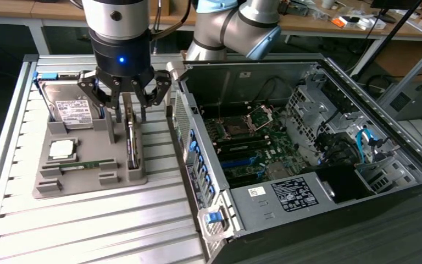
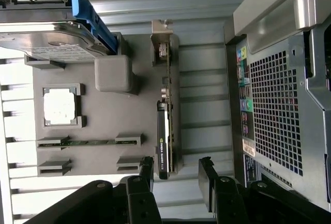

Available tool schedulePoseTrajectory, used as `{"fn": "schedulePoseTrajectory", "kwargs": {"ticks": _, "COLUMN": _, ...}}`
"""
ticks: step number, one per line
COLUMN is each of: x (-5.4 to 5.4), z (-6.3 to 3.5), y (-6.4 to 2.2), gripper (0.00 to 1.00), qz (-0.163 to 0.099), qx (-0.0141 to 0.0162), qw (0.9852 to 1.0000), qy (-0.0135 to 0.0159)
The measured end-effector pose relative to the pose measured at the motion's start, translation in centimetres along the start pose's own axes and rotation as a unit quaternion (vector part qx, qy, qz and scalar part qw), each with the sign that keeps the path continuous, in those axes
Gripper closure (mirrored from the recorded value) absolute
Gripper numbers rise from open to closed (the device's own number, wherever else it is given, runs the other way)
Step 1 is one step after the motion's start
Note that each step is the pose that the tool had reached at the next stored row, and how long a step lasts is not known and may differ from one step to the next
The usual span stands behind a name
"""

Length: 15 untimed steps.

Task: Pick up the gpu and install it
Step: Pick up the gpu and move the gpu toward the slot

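Jaws spread wide, poised over gpu, standing edgewise in grey tray

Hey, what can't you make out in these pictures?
Thin dark gpu card: stands on edge in both views, so its broad face is hidden.
One end, exterior view: behind the open black gripper.
Silver hard drive label, exterior view: text too small to read.
Grey computer case, wrist view: inside hidden by its perforated rear wall.
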State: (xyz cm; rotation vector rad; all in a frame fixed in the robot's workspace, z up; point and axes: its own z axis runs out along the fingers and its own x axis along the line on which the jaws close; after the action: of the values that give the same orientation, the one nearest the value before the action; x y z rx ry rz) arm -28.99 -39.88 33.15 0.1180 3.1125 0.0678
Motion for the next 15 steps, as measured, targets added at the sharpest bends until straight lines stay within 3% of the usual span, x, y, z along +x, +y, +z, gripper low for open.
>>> {"fn": "schedulePoseTrajectory", "kwargs": {"ticks": 15, "x": 0.02, "z": 0.22, "y": 0.16, "gripper": 0.52, "qz": 0.000, "qx": 0.0000, "qw": 1.0000, "qy": 0.0000}}
